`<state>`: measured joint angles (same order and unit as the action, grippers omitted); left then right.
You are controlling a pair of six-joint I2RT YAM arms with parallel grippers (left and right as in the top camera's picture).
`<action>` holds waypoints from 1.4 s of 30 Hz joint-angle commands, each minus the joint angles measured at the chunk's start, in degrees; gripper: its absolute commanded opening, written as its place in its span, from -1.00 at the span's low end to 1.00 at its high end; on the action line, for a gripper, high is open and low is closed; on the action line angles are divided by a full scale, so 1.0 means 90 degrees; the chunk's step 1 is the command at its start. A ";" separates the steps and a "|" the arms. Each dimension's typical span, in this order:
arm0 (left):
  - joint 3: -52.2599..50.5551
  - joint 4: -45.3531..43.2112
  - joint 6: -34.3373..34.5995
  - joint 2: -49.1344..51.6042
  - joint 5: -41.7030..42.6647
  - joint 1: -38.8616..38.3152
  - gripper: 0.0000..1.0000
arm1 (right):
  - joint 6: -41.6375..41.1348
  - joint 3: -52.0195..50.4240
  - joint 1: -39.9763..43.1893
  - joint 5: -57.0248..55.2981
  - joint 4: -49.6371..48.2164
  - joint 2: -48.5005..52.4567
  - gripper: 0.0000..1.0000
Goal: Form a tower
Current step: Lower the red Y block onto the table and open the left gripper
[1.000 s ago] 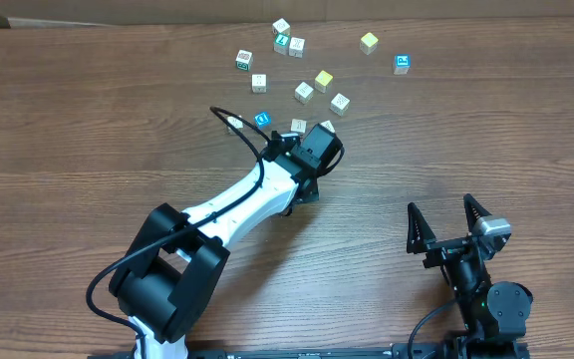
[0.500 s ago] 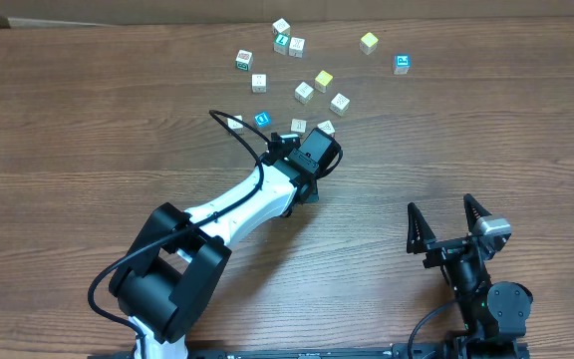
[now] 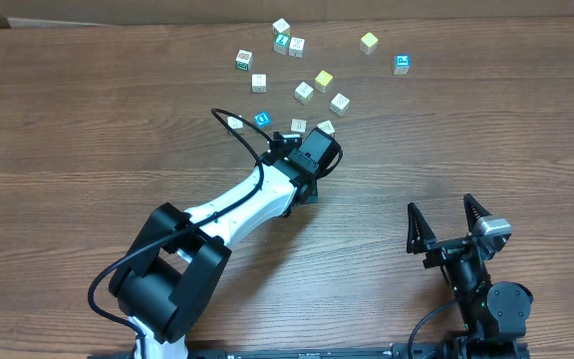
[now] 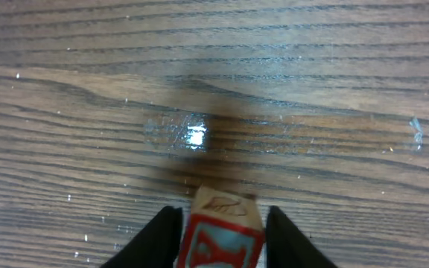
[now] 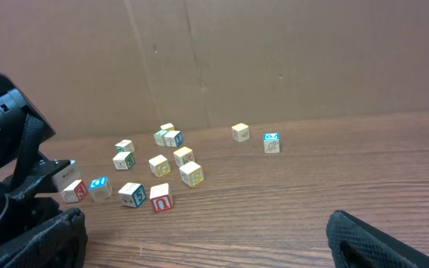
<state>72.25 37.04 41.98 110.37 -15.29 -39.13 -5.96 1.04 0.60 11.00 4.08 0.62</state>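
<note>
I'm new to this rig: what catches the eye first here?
The left claw, stretched out over the table, has a red-framed letter cube between its fingers. Just beyond, loose letter cubes lie scattered. The right claw stands open at the near right corner.

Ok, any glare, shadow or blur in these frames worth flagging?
Left wrist: a bright glare spot on the table inside a dark shadow, and the cube between the left fingers is soft. Right wrist: the right fingers are dark and blurred. Overhead: even, sharp.
</note>
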 commanded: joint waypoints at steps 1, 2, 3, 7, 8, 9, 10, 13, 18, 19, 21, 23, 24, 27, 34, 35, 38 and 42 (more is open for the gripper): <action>-0.0034 -0.0002 -0.0022 0.0024 -0.0124 0.0012 -0.50 | 0.0005 -0.0066 -0.0049 -0.0046 -0.0032 -0.0051 1.00; -0.0034 -0.0002 -0.0024 0.0024 -0.0070 0.0012 -0.51 | 0.0005 -0.0066 -0.0049 -0.0046 -0.0032 -0.0051 1.00; -0.0034 -0.0002 -0.0024 0.0024 0.0000 0.0012 -0.51 | 0.0005 -0.0066 -0.0049 -0.0046 -0.0034 -0.0051 1.00; -0.0034 -0.0002 -0.0022 0.0024 0.0374 0.0012 -0.39 | 0.0005 -0.0066 -0.0049 -0.0046 -0.0034 -0.0051 1.00; -0.0034 -0.0002 -0.0022 0.0024 0.0374 0.0012 -0.39 | 0.0005 -0.0066 -0.0049 -0.0046 -0.0032 -0.0049 1.00; -0.0034 -0.0002 -0.0022 0.0024 0.0372 0.0012 -0.37 | 0.0005 -0.0066 -0.0049 -0.0049 -0.0032 -0.0051 1.00; -0.0034 -0.0002 -0.0022 0.0024 0.0372 0.0012 -0.34 | 0.0005 -0.0066 -0.0049 -0.0049 -0.0032 -0.0051 1.00; -0.0034 0.0000 -0.0022 0.0024 0.0374 0.0012 -0.46 | 0.0005 -0.0066 -0.0049 -0.0049 -0.0032 -0.0051 1.00; -0.0034 0.0000 -0.0019 0.0024 0.0374 0.0012 -0.30 | 0.0005 -0.0066 -0.0049 -0.0049 -0.0032 -0.0051 1.00; -0.0034 0.0000 -0.0019 0.0024 0.0374 0.0012 -0.28 | 0.0005 -0.0066 -0.0049 -0.0046 -0.0032 -0.0051 1.00; -0.0034 0.0000 -0.0017 0.0024 0.0374 0.0012 -0.27 | 0.0005 -0.0066 -0.0049 -0.0046 -0.0032 -0.0049 1.00; -0.0034 0.0002 -0.0017 0.0024 0.0374 0.0012 -0.27 | 0.0005 -0.0066 -0.0049 -0.0046 -0.0034 -0.0051 1.00; -0.0034 0.0002 -0.0017 0.0024 0.0374 0.0012 -0.27 | 0.0005 -0.0066 -0.0049 -0.0046 -0.0032 -0.0051 1.00; -0.0034 -0.0002 -0.0007 0.0024 0.0374 0.0012 -0.46 | 0.0005 -0.0066 -0.0049 -0.0046 -0.0032 -0.0051 1.00; -0.0034 -0.0002 0.0007 0.0024 0.0374 0.0012 -0.24 | 0.0005 -0.0066 -0.0049 -0.0049 -0.0034 -0.0051 1.00; -0.0034 -0.0005 0.0007 0.0024 0.0372 0.0012 -0.17 | 0.0005 -0.0066 -0.0049 -0.0046 -0.0032 -0.0051 1.00; -0.0034 -0.0005 0.0007 0.0024 0.0367 0.0012 -0.15 | 0.0005 -0.0066 -0.0049 -0.0046 -0.0034 -0.0051 1.00; -0.0034 -0.0010 0.0005 0.0024 0.0364 0.0012 -0.17 | 0.0005 -0.0066 -0.0049 -0.0046 -0.0032 -0.0051 1.00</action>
<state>72.25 37.04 41.82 110.37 -12.21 -39.13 -5.98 1.04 0.60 11.00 4.08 0.62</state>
